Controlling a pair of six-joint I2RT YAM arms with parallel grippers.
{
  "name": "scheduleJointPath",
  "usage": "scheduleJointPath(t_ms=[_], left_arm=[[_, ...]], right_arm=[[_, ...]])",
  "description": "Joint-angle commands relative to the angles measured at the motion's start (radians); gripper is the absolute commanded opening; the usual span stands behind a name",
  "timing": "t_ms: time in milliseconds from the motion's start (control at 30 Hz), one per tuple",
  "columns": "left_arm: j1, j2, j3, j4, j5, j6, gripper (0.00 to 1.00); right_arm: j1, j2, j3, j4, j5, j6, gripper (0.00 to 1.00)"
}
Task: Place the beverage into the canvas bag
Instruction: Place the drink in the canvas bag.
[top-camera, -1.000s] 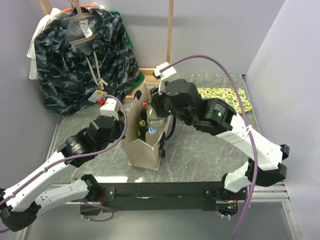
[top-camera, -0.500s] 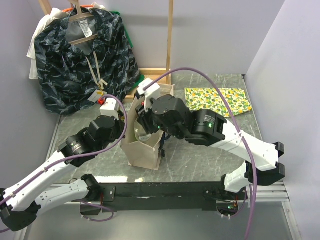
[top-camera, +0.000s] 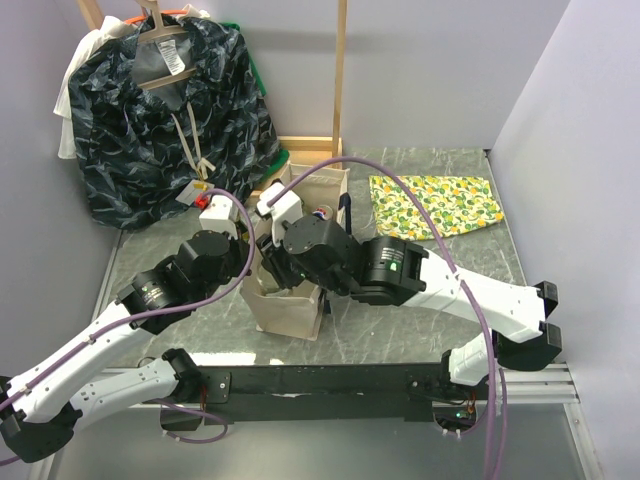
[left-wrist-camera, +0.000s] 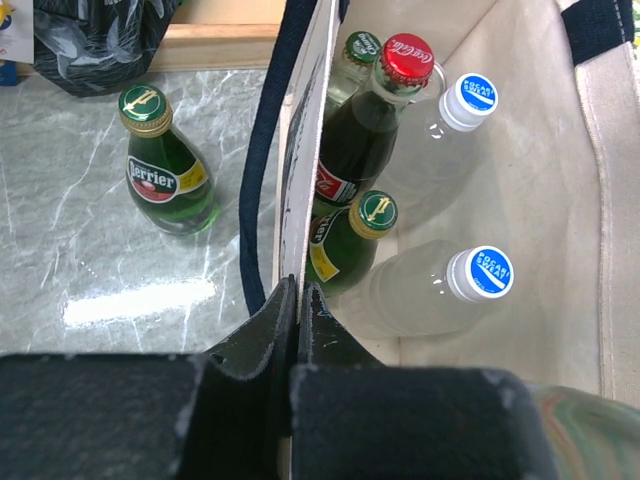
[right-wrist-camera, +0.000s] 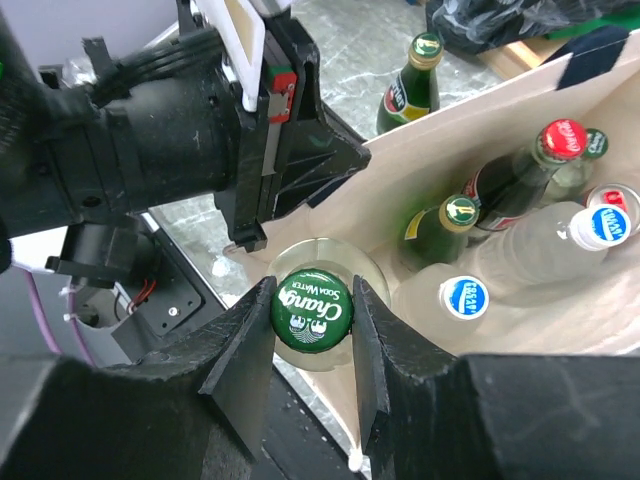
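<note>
From above, the right arm covers the mouth of the canvas bag (top-camera: 290, 312) on the counter (top-camera: 420, 310), so the beverage is hidden there.

In the left wrist view, the left pincer (left-wrist-camera: 298, 290) is clamped on the bag's side wall; a slip could let that wall sag inward.

In the right wrist view, the right pincer (right-wrist-camera: 312, 335) grips the beverage (right-wrist-camera: 312, 308) by its neck at the bag's near corner. Its base is unseen, so it may catch the rim or strike the bottles (right-wrist-camera: 469, 297) inside.
</note>
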Motion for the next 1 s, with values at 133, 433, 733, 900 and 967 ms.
scheduleJointPath(t_ms=[133, 433, 733, 900, 967], left_arm=[[0.002, -0.070, 0.040, 0.198, 0.006, 0.019, 0.01], [0.002, -0.082, 0.034, 0.219, 0.046, 0.022, 0.01], [0.002, -0.085, 0.031, 0.216, 0.055, 0.022, 0.01], [0.002, -0.091, 0.029, 0.208, 0.047, 0.022, 0.01], [0.002, -0.094, 0.031, 0.201, 0.043, 0.022, 0.07]], right_arm=[[0.013, -0.026, -0.017, 0.230, -0.021, 0.053, 0.00], [0.015, -0.007, -0.086, 0.302, 0.007, 0.062, 0.00], [0.013, 0.002, -0.153, 0.348, 0.044, 0.080, 0.00], [0.013, 0.008, -0.173, 0.357, 0.039, 0.088, 0.00], [0.013, 0.008, -0.181, 0.363, 0.037, 0.090, 0.00]])
